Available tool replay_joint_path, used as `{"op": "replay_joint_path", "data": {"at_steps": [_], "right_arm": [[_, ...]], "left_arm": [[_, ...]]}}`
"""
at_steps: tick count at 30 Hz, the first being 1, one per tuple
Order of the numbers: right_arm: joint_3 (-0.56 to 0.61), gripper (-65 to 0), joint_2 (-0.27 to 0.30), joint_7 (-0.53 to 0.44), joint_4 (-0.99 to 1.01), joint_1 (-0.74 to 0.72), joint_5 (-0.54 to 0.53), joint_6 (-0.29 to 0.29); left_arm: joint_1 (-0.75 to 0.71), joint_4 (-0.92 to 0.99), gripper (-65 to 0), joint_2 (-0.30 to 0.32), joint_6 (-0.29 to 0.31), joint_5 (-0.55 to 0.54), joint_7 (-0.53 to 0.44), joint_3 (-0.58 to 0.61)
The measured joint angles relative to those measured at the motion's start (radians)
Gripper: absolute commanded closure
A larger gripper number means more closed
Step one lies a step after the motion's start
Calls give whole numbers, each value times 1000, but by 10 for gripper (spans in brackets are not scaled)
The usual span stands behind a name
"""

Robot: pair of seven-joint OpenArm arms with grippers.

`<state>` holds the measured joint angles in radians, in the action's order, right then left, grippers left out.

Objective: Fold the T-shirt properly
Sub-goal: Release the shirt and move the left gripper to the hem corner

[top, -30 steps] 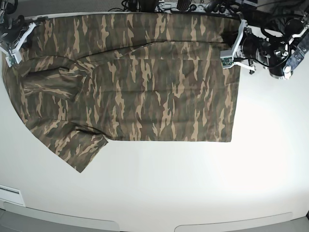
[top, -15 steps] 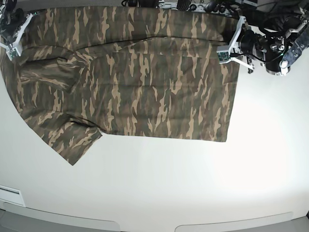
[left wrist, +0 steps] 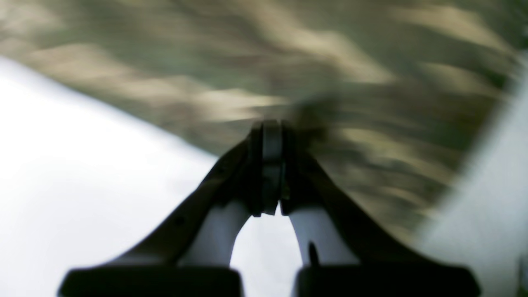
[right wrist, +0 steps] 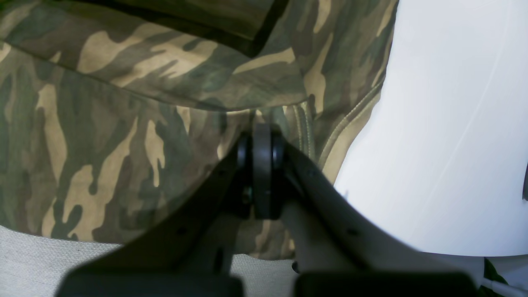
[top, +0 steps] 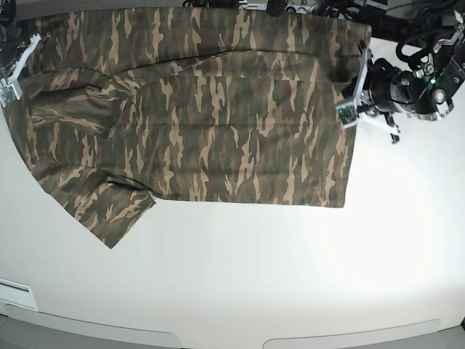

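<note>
- At the shirt's far edge, my left tool (top: pixel 347 114) is shut and empty above the hem corner of the shirt (top: pixel 218 123); in the left wrist view its pads (left wrist: pixel 270 165) are pressed together with blurred camouflage cloth just beyond them.
- At the opposite far corner, my right tool (top: pixel 9 86) is shut and empty above the shirt's shoulder end; the right wrist view shows its pads (right wrist: pixel 262 165) shut above a fold of cloth beside a tan ribbed seam.
- The shirt lies spread across the far half of the white surface (top: pixel 240 276), held by neither tool, collar end toward my right tool.
- One sleeve (top: pixel 116 214) sticks out toward the near side, flat on the surface.
- A fold line runs along the shirt's far part.
</note>
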<state>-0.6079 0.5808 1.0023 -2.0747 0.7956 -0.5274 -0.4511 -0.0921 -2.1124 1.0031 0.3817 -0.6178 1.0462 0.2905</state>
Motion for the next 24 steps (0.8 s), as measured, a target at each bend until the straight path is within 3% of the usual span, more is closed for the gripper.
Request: {"op": "replay_joint_path", "data": {"at_steps": [3,9,14,17,21,24], "right_arm": [[0,0,0,0,0,0,0,0],[0,0,0,0,0,0,-43,0],[0,0,0,-11,0,1,-53,0],[0,0,-1,-15,0,1,-53,0],[0,0,0,-15,0,1,-53,1],[0,0,0,-18,0,1,-53,1]], "left_arm": [[-3,0,0,-9,-90,78,-106,-117],[0,16,0,-121,-377,284,-196,-307],[22,143,0,-201,-472,305,-289,-367],[95,286,0,-257,-451,220,-291,-376],[216,543,0,-334,-310,41,-289,-377],[303,727,0,-379,-171,-60,-288,-378]]}}
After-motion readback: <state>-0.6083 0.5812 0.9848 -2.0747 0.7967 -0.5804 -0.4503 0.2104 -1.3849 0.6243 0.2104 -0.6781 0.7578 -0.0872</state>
